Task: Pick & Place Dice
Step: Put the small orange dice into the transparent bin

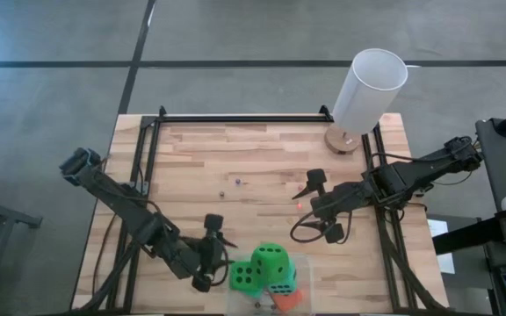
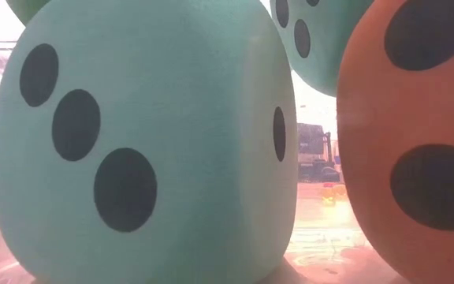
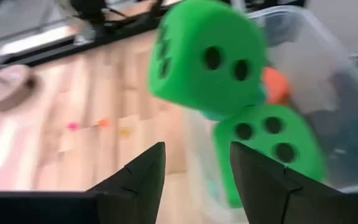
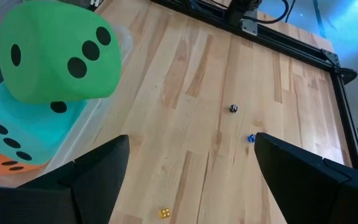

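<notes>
A clear plastic bin [image 1: 299, 263] at the table's near edge holds the dice. One green die [image 1: 271, 257] sits on top of the pile, resting on a teal die [image 4: 23, 130]. A second green die [image 1: 244, 278] is at the pile's left side, and the orange-red die [image 1: 290, 299] lies lowest. The low view is filled by a teal die [image 2: 144, 150] and the orange-red die [image 2: 416, 134], with another teal die [image 2: 314, 39] above them. My left gripper [image 1: 213, 254] [image 3: 194, 168] is half open just left of the bin. My right gripper [image 1: 319, 209] [image 4: 191, 174] is open, toward the far right of the bin.
Tiny dice lie on the bare wood: black [image 4: 233, 108], blue [image 4: 251, 138] and yellow [image 4: 164, 213]. A tall white cylinder [image 1: 369, 88] on a round wooden base stands at the far right corner. Black frame rails [image 1: 235, 118] run along the far and side edges.
</notes>
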Available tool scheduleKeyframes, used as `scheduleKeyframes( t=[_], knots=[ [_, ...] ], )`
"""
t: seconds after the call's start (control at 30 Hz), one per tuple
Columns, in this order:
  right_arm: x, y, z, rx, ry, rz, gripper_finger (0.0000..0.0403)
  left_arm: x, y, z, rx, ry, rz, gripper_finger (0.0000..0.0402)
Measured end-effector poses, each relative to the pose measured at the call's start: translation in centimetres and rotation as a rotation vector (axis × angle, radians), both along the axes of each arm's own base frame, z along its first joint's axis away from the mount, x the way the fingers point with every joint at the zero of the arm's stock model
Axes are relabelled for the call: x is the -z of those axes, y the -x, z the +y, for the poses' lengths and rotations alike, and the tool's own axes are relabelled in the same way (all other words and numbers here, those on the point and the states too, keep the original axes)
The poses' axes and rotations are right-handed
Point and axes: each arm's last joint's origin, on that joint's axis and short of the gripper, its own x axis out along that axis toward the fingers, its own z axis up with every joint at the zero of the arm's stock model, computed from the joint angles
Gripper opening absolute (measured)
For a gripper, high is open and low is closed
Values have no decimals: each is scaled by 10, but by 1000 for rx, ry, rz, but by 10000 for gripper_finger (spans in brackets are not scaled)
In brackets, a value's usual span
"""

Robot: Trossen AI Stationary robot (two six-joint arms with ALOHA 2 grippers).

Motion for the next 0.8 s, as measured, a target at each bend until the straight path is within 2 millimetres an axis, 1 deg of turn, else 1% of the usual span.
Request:
scheduleKeyframes(
  t=[0.13, 0.23, 0.3, 0.43, 0.57, 0.67, 0.8],
  knots=[
    [1, 1, 0, 14, -12, 19, 343, 12, 3, 8, -68, -20, -60, 180],
    [6, 3, -1, 36, -19, 72, 343, 19, 7, 14, -81, 14, -108, 175],
    [11, 4, -2, 58, -28, 107, 343, 19, 10, 20, -89, 36, -139, 172],
    [33, 8, -4, 76, -10, 184, 343, 17, 20, 30, -111, 83, -179, 167],
    [59, 15, -7, 87, 4, 238, 343, 21, 25, 34, -110, 118, -219, 165],
    [74, 23, -10, 100, -11, 238, 343, 21, 26, 35, -112, 136, -238, 167],
    [87, 34, -14, 130, -67, 191, 343, 23, 26, 35, -112, 132, -231, 170]
  ],
)
